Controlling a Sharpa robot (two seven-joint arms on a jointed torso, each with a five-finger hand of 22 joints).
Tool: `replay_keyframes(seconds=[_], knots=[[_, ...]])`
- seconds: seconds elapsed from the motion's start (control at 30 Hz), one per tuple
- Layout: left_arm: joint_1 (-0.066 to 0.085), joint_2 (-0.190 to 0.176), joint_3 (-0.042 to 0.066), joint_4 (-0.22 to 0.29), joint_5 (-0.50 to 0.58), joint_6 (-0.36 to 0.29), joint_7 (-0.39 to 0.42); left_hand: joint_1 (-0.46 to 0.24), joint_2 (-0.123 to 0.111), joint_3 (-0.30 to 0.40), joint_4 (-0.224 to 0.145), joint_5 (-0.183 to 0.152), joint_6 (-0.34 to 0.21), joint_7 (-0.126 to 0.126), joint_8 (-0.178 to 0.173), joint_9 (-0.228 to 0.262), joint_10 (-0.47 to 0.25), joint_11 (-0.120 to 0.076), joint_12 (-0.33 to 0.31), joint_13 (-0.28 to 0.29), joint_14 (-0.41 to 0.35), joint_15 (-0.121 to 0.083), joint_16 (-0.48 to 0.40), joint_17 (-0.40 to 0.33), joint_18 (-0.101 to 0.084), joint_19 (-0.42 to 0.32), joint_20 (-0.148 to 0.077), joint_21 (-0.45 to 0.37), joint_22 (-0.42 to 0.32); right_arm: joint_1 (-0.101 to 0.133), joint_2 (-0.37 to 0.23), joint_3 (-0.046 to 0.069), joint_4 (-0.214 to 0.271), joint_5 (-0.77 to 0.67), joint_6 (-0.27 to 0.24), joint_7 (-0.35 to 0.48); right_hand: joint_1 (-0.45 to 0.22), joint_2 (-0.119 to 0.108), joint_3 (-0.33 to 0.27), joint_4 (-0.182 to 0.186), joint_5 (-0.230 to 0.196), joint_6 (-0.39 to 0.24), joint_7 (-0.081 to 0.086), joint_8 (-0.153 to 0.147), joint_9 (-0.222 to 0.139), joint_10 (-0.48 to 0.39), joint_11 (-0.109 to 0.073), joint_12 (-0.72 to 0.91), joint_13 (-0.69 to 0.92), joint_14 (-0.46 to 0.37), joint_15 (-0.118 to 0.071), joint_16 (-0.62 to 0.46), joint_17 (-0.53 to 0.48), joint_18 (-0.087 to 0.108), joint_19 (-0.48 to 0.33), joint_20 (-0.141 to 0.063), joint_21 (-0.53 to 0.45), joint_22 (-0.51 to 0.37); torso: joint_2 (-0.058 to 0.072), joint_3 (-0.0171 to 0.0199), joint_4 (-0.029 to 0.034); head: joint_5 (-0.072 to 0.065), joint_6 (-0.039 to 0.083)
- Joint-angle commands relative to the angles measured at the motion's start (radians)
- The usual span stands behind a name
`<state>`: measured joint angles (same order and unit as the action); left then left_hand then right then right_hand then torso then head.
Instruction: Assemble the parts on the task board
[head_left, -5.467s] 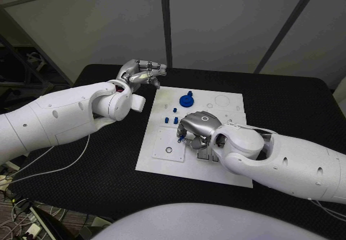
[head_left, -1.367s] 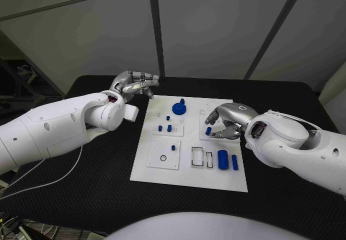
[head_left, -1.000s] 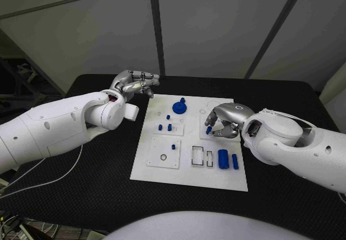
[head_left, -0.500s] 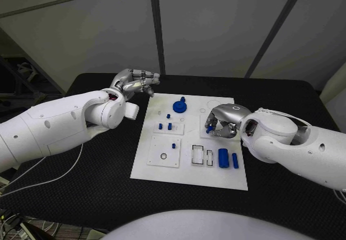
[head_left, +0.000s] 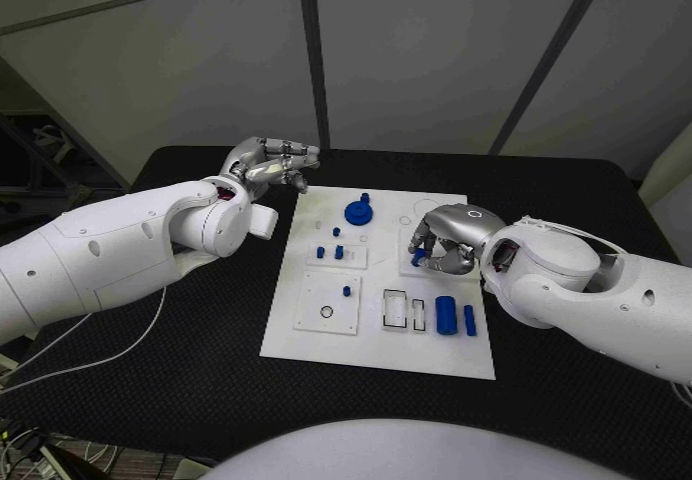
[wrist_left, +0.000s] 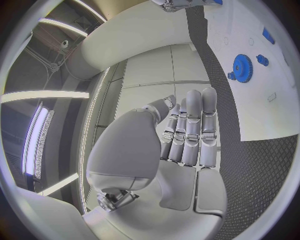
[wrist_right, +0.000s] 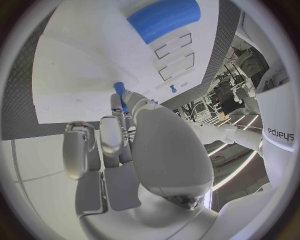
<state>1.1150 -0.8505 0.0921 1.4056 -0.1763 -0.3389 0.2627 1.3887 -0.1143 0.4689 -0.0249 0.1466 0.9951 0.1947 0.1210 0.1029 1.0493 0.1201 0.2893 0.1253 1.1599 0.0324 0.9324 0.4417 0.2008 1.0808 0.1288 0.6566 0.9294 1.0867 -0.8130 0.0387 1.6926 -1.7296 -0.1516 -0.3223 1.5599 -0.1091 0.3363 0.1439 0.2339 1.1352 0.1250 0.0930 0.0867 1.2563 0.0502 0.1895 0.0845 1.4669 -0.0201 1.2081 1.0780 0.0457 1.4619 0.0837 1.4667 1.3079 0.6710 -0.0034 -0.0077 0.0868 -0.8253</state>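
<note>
The white task board (head_left: 325, 340) lies in the middle of the black table. My right hand (head_left: 444, 238) hovers low over the board's right-centre section and pinches a small blue peg (head_left: 418, 256) between its fingertips; the peg (wrist_right: 119, 90) points down at the white plate (wrist_right: 75, 75). My left hand (head_left: 268, 162) hangs off the board's far left corner with its fingers curled and nothing in them. A blue gear (head_left: 358, 212) stands at the far middle of the board and also shows in the left wrist view (wrist_left: 242, 65).
Small blue pegs (head_left: 329, 253) stand in the left block, with one more (head_left: 346, 292) nearer me. A thick blue cylinder (head_left: 446, 315) and a thinner one (head_left: 470, 319) lie right of two rectangular slots (head_left: 394, 310). Black table (head_left: 577, 200) surrounds the board.
The right hand has left the board's near middle and come to its right-centre section with the peg; over the last second it only drew in slightly. The left hand has stayed put.
</note>
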Motion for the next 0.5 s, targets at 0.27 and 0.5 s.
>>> replay_keyframes(seconds=[0.27, 0.5], knots=[[0.001, 0.004, 0.001, -0.002, -0.004, 0.008, 0.004, 0.001, 0.011, -0.008, 0.001, -0.002, -0.010, 0.000, 0.007, -0.001, -0.008, -0.001, 0.007, -0.001, -0.006, 0.001, -0.004, -0.001, -0.018, -0.006, 0.001, -0.004, -0.001, 0.003, -0.042, 0.004, 0.073, 0.010, -0.180, 0.039, 0.002, -0.002, 0.015, -0.005, 0.001, 0.009, 0.002, 0.005, 0.005, 0.008, 0.001, -0.013, 0.003, 0.027, -0.007, 0.006, 0.002, -0.010, 0.013, -0.001, 0.006, 0.135, -0.001, -0.0015, 0.0003, -0.001, 0.003], [0.001, 0.009, 0.001, -0.004, -0.004, 0.009, 0.003, 0.001, 0.011, -0.008, 0.001, -0.002, -0.010, 0.000, 0.007, -0.001, -0.008, -0.001, 0.007, -0.001, -0.006, 0.001, -0.004, -0.001, -0.018, -0.006, 0.001, -0.004, -0.001, 0.003, -0.029, 0.007, 0.129, 0.054, -0.181, 0.058, -0.005, -0.005, 0.023, -0.007, 0.005, 0.007, 0.004, 0.001, 0.004, 0.008, 0.003, -0.022, 0.003, 0.027, -0.005, 0.007, 0.002, -0.010, 0.013, 0.000, 0.006, 0.136, 0.000, -0.0012, 0.0017, 0.004, 0.004]])
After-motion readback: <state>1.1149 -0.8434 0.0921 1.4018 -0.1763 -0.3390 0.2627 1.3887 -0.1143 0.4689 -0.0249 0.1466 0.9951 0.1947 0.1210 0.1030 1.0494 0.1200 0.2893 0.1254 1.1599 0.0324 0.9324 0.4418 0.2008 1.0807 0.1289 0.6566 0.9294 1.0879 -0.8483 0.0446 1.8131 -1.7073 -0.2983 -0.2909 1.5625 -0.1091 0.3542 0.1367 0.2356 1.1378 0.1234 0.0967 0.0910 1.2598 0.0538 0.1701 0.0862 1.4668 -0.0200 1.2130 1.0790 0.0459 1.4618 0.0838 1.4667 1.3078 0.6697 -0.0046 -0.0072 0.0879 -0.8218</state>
